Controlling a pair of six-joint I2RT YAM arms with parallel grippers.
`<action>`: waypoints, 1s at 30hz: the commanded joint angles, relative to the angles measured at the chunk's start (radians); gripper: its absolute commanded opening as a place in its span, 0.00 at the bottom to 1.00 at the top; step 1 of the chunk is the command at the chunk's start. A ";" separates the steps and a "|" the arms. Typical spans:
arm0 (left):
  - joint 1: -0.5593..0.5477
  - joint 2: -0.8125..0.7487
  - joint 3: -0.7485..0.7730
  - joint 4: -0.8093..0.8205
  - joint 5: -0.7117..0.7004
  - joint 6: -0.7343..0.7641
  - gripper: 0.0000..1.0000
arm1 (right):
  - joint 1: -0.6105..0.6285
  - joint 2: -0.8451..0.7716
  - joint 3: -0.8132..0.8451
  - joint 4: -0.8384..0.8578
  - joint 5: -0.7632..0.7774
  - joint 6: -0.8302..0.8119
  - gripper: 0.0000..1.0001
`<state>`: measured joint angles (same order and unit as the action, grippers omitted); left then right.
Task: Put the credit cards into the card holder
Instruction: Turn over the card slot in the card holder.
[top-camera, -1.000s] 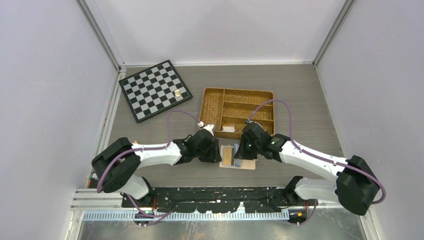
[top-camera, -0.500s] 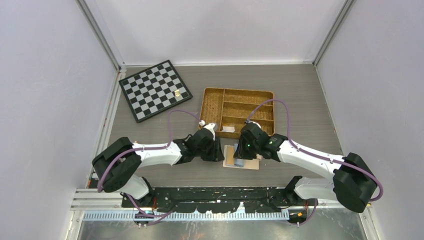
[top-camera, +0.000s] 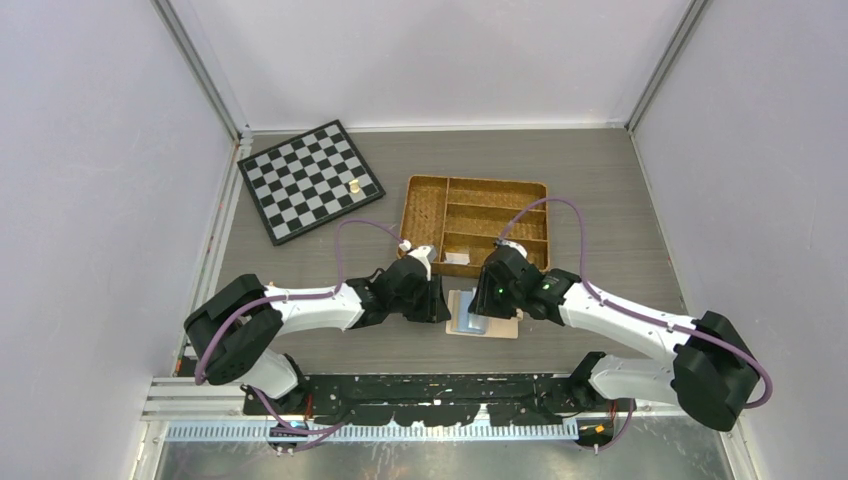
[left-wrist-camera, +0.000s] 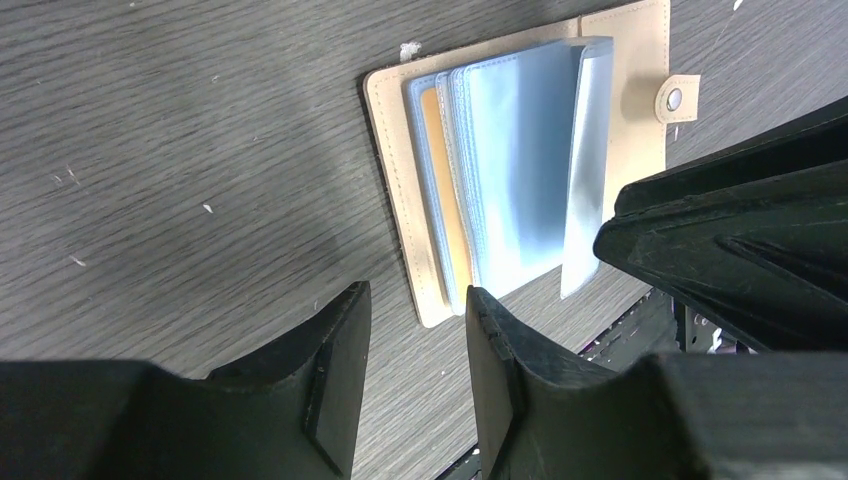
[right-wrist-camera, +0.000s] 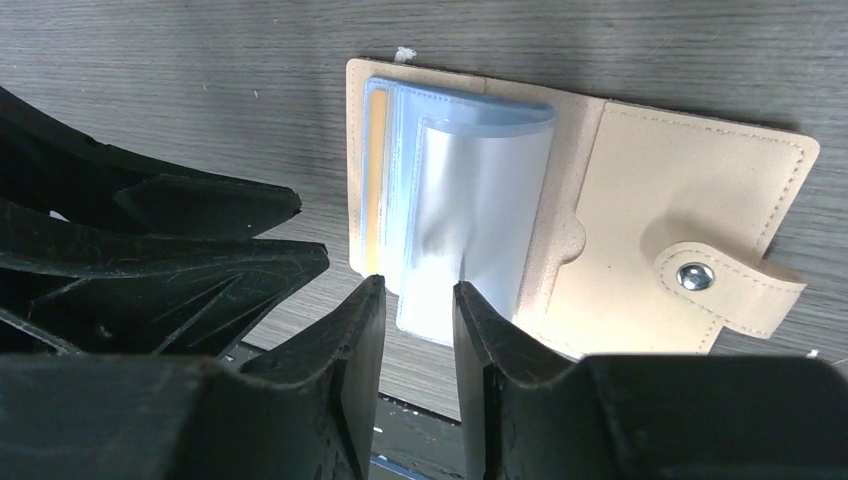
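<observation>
You'll see the card holder (top-camera: 500, 328) lying open on the table (top-camera: 600, 200) between both arms, with the left gripper (top-camera: 440, 305) at its left edge and the right gripper (top-camera: 479, 310) over its pale sleeves. Behind it sits a wicker tray (top-camera: 475, 212) — and, farther left, a chessboard (top-camera: 310, 180) with one small light piece (top-camera: 354, 186).

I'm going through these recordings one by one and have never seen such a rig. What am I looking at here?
Two robot arms are bolted to a table. The wide picture looks down from above; the other two come from a camera on each wrist. Between the arms lies an open beige card holder with clear sleeves, an orange card showing among them. Behind it are a wicker tray and a chessboard. The left gripper and right gripper stand open, holding nothing.
</observation>
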<state>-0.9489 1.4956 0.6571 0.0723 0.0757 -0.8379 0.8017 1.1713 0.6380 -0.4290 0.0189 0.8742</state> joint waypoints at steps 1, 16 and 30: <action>0.003 -0.005 -0.010 0.053 0.007 -0.009 0.42 | 0.005 -0.036 -0.004 -0.003 0.040 0.013 0.38; 0.002 0.028 0.000 0.116 0.056 -0.021 0.42 | 0.005 -0.047 -0.004 -0.113 0.145 -0.008 0.59; 0.047 -0.113 0.004 0.004 0.039 0.018 0.54 | -0.095 -0.186 0.145 -0.328 0.251 -0.248 0.78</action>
<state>-0.9390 1.4631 0.6441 0.1143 0.1139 -0.8516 0.7475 0.9859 0.6739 -0.7650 0.2909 0.8089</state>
